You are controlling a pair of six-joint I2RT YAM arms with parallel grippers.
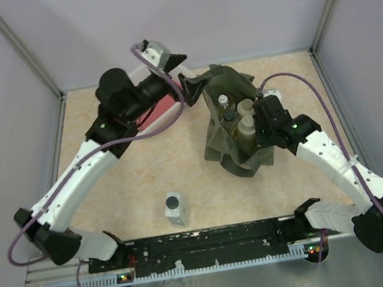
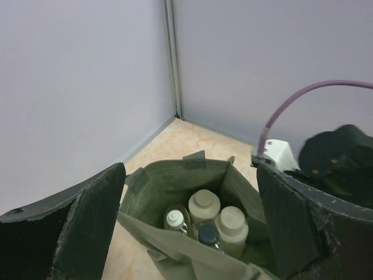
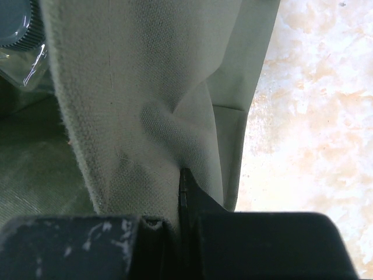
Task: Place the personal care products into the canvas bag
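Observation:
The olive canvas bag stands open at mid-table. Inside it I see two cream bottles, an amber bottle with a white cap and a grey bottle with a dark cap. Another grey bottle with a dark cap lies on the table near the front edge. My left gripper is open and empty, raised behind the bag's left side. My right gripper is shut on the bag's right wall, pinching the fabric.
A red cloth lies under my left arm at the back left. Grey walls enclose the table on three sides. A black rail runs along the front edge.

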